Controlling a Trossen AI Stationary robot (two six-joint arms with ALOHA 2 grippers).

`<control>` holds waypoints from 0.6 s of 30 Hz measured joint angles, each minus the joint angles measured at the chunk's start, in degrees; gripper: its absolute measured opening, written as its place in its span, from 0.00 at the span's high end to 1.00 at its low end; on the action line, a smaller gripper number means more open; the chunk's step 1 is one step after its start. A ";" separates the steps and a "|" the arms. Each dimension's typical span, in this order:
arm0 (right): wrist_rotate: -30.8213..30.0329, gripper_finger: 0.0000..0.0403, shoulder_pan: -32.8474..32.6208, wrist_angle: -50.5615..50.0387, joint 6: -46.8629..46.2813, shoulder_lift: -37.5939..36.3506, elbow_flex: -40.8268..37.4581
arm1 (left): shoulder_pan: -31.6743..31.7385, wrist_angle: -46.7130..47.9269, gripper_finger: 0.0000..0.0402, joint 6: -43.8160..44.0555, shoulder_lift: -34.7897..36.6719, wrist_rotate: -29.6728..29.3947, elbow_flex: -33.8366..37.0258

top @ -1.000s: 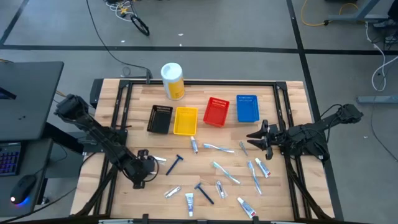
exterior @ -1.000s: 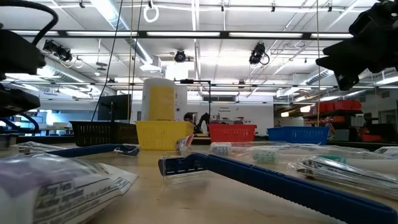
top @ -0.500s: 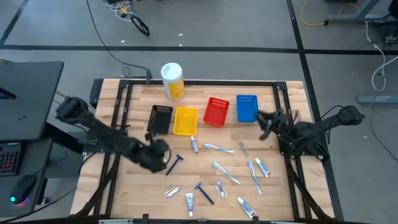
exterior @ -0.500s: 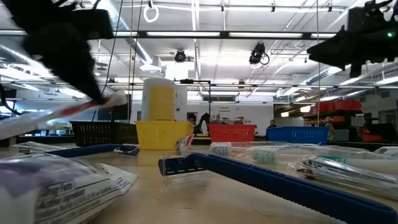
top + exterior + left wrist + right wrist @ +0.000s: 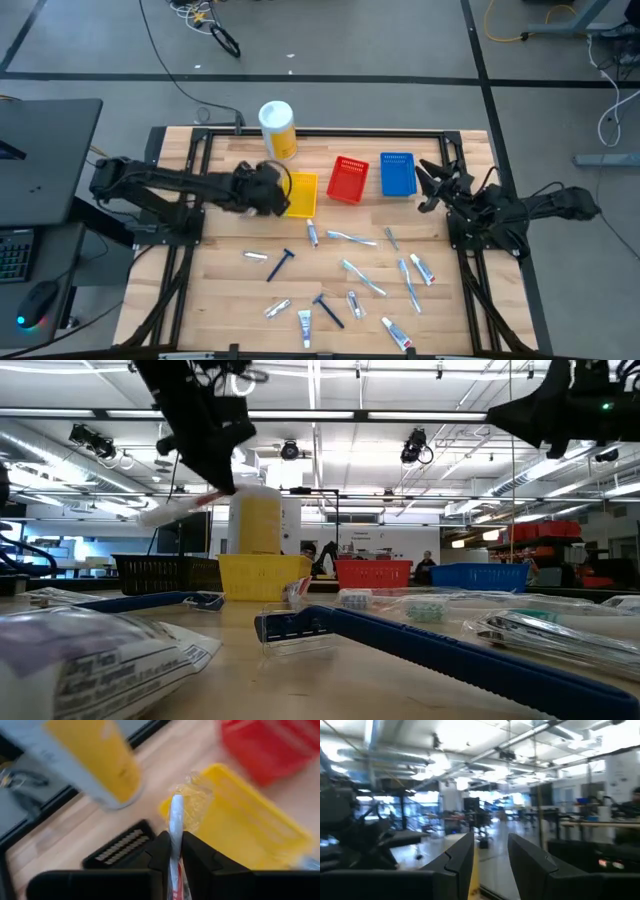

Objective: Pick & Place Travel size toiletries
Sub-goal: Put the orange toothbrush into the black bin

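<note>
My left gripper (image 5: 277, 190) hangs above the table at the left rim of the yellow basket (image 5: 300, 196), shut on a white tube in a clear wrapper (image 5: 174, 820). The low view shows the tube (image 5: 178, 509) slanting down out of that gripper (image 5: 215, 470), high over the baskets. Several more toiletries lie flat on the wood: tubes and toothbrushes (image 5: 352, 270) and a blue razor (image 5: 282, 263). My right gripper (image 5: 430, 188) stands open and raised at the right, beside the blue basket (image 5: 398, 173), with nothing between its fingers. My left gripper pinches the white tube between its two fingers; the tube's white end and crinkled wrapper (image 5: 175, 827) stick out past the fingertips. The fingers slant down from the table's left, with the tube crosswise to them. The tube is lifted clear, over the yellow basket's edge (image 5: 172, 807).
A black basket (image 5: 257, 190), the yellow one, a red one (image 5: 348, 180) and the blue one stand in a row at the far side. Behind them is a yellow white-lidded canister (image 5: 278, 130). A metal frame (image 5: 320, 131) runs round the table.
My left gripper has swung up from the table's near left toward the far edge, rolling as it went, and has carried the white tube clear of the wood to the yellow basket. My right gripper has drawn back toward the far right and tipped upward.
</note>
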State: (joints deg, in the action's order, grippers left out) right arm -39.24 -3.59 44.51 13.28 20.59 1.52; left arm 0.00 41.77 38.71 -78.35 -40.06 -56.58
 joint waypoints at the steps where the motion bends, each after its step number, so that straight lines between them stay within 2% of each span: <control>1: -0.87 0.68 1.11 0.87 -0.69 0.78 0.00 | 1.63 -0.32 0.90 0.17 0.00 0.31 0.60; 5: -2.17 0.68 5.33 5.44 -1.60 3.46 0.00 | 7.07 -1.97 0.91 1.12 -0.37 -0.05 3.28; 9: 2.95 0.68 8.35 6.33 -2.33 5.31 0.00 | 10.98 -7.44 0.87 1.06 -0.52 1.72 7.50; 14: 5.36 0.68 9.98 6.35 -4.95 6.98 0.00 | 12.58 -13.33 0.87 -2.27 -0.52 6.98 12.17; 18: 5.89 0.68 10.50 5.81 -4.90 7.70 0.00 | 12.60 -13.15 0.86 -2.17 -0.52 7.84 13.98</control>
State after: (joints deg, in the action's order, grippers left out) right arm -33.35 6.91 50.32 8.38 28.30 1.52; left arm 12.60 28.62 36.54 -78.87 -32.22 -42.60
